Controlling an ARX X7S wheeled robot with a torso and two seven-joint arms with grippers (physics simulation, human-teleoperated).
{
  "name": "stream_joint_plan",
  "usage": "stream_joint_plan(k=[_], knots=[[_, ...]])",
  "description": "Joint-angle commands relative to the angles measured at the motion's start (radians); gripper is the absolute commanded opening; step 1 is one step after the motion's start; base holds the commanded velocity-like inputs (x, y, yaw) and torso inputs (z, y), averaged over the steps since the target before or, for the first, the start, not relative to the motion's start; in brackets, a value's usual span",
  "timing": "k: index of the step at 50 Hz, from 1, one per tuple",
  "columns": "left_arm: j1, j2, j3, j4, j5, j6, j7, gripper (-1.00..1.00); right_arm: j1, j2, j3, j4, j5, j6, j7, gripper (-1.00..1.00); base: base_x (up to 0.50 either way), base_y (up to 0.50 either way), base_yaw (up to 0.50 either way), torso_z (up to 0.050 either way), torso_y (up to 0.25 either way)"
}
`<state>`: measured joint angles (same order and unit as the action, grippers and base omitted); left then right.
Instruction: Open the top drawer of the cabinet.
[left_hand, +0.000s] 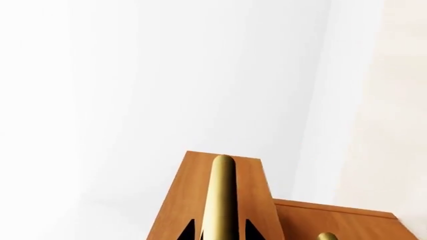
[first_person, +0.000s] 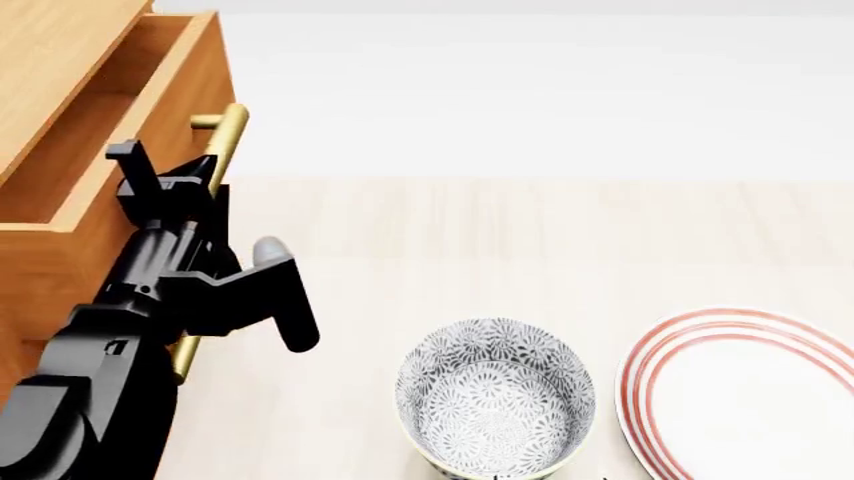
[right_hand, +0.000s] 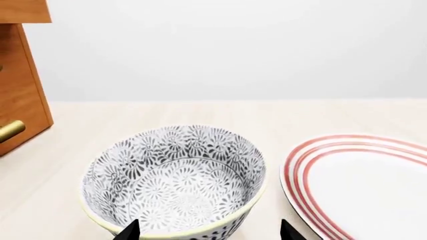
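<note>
The left gripper's (left_hand: 218, 234) jaws straddle the top drawer's (first_person: 114, 150) brass bar handle (left_hand: 222, 195), apparently gripping it to pull; the drawer stands out from the cabinet (left_hand: 340, 222). The right gripper's (right_hand: 208, 232) jaws hang wide over the patterned bowl (right_hand: 175, 182).

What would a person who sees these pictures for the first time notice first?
Probably the black left gripper at the brass handle of the top drawer, which is already pulled out of the cabinet at the head view's left. Next come the patterned bowl in the near middle of the table and the red-rimmed plate to its right.
</note>
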<state>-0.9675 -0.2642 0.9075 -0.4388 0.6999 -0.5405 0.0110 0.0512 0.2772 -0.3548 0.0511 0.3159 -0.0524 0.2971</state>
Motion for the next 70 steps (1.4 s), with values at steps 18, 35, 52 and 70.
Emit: stream_joint_plan(k=[18,35,52,70], knots=[[-0.022,0.098,0.052,0.098,0.012,0.013,0.046,-1.0,0.007,-0.013,0.021,-0.002,0.0,0.006,-0.016,1.0,-0.01,0.0,0.0,0.0,0.003],[-0.015,0.101,0.033,0.13,0.001,-0.01,0.041,1.0,0.005,-0.008,0.013,-0.006,0.007,0.015,-0.011,1.0,0.0,0.0,0.0,0.0,0.002],[0.08,0.16,-0.062,0.435,-0.119,-0.06,0.105,1.0,0.005,-0.005,0.005,0.001,0.009,0.005,-0.012,1.0,0.0,0.0,0.0,0.0,0.0],[0.052,0.258,-0.271,0.701,-0.247,-0.31,0.077,1.0,0.005,-0.001,-0.003,0.0,0.011,0.007,-0.008,1.0,0.0,0.0,0.0,0.0,0.0]])
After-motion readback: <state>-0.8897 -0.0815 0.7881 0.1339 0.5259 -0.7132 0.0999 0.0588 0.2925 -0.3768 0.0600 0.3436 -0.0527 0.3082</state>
